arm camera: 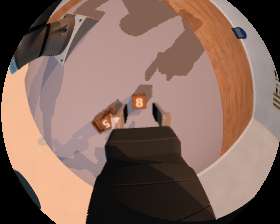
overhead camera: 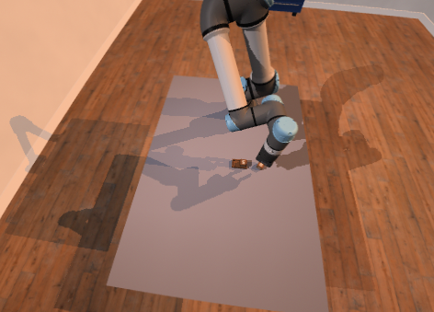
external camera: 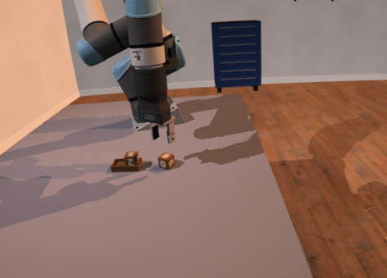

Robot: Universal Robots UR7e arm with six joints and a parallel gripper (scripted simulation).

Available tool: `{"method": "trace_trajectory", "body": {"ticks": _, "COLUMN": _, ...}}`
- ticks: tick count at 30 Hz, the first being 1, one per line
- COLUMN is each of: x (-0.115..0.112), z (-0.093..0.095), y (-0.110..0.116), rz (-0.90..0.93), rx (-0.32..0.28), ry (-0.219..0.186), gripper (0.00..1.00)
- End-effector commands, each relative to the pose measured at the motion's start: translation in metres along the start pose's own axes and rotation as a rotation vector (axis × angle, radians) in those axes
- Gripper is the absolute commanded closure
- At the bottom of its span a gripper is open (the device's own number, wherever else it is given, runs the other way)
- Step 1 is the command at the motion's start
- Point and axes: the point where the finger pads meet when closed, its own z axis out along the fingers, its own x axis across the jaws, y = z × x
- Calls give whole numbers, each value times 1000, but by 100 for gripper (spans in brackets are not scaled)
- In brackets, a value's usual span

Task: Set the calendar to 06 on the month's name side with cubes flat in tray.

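Gripper (external camera: 162,132) (arm camera: 140,115): fingers spread wide, nothing between, hanging above the loose cube (external camera: 166,161) (arm camera: 139,101) (overhead camera: 261,166). Loose cube: on the table (overhead camera: 216,236) (external camera: 172,214) (arm camera: 120,60), apart from the tray; wood-brown, pale numerals, a 0 on one side in the exterior view, an 8 on top in the wrist view. Tray (external camera: 126,169) (arm camera: 98,129) (overhead camera: 235,167): flat on the table, shallow, rectangular, darker brown, low-walled; month's name not legible. Other cube (external camera: 131,158) (arm camera: 106,121) (overhead camera: 244,163): in the tray, toward the end nearer the loose cube, a 2 showing on one side, apparently upside down, and a 5 on top. Table: matte, greyish mauve, streaked with arm shadows. Done: tray down, one cube inside, though which face meets the month side cannot be told. Left, by judgement: 0 and 6 both upright toward the month's name, loose cube set in beside its partner, release, stillness.
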Motion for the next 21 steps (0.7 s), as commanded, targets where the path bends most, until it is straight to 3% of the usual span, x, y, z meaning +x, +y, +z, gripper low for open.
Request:
{"method": "trace_trajectory", "body": {"ticks": 1, "x": 1, "z": 1, "y": 0, "rz": -2, "rx": -56, "ry": -2, "gripper": 10}}
{"method": "trace_trajectory", "body": {"ticks": 11, "x": 0, "z": 0, "y": -2, "rz": 1, "rx": -219, "ry": 1, "gripper": 10}}
{"method": "trace_trajectory", "body": {"ticks": 21, "x": 0, "z": -1, "y": -3, "rz": 2, "rx": -236, "ry": 2, "gripper": 10}}
